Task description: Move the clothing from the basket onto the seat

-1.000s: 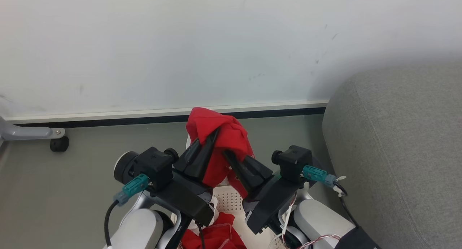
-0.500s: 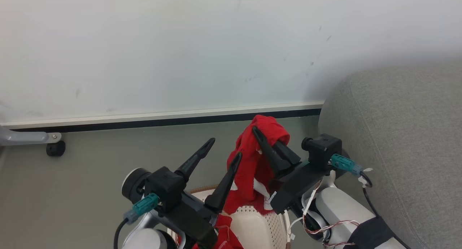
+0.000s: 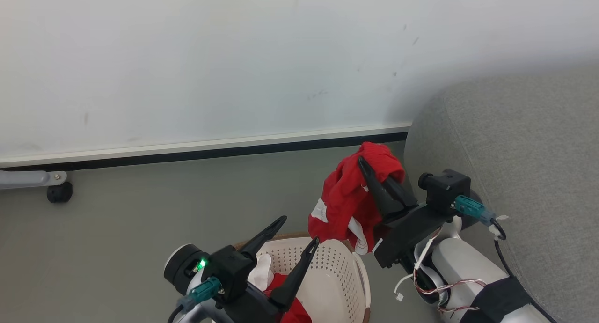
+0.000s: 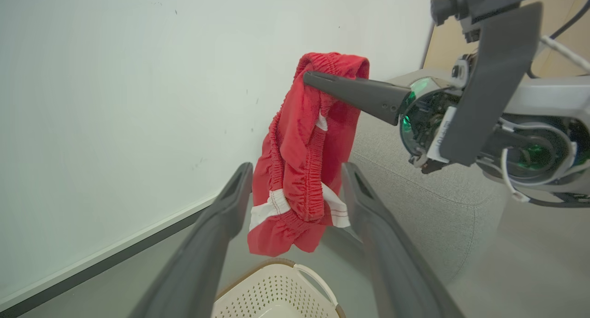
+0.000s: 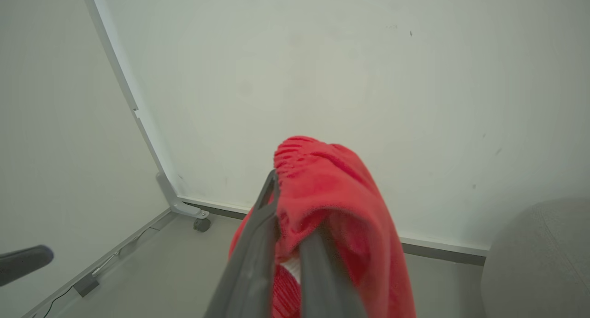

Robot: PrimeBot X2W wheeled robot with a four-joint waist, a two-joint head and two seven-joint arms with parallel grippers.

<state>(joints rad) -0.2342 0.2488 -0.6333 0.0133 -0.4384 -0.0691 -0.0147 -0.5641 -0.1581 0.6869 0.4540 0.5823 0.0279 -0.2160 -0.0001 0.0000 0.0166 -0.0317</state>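
My right gripper (image 3: 367, 168) is shut on a red garment with white trim (image 3: 344, 196), which hangs from its fingers in the air above the floor. The garment is just left of the grey seat (image 3: 514, 150) and above the right rim of the basket (image 3: 360, 271). My left gripper (image 3: 300, 229) stands open and empty over the basket, apart from the hanging garment. A red piece (image 3: 285, 285) and a white piece (image 3: 262, 271) lie inside the basket. The left wrist view shows the hanging garment (image 4: 299, 161) beyond my open left gripper (image 4: 297, 166). In the right wrist view, the red cloth (image 5: 341, 193) drapes over my shut right gripper (image 5: 290, 203).
A white wall with a dark baseboard (image 3: 210, 152) runs behind the grey floor. A grey frame leg with a black caster (image 3: 56, 192) stands at the far left. The seat's rounded corner (image 4: 415, 189) is close beside my right arm.
My left gripper opened, let go of the red garment and dropped back over the basket. My right gripper carried the garment to the right, toward the seat. The head view shifted too.
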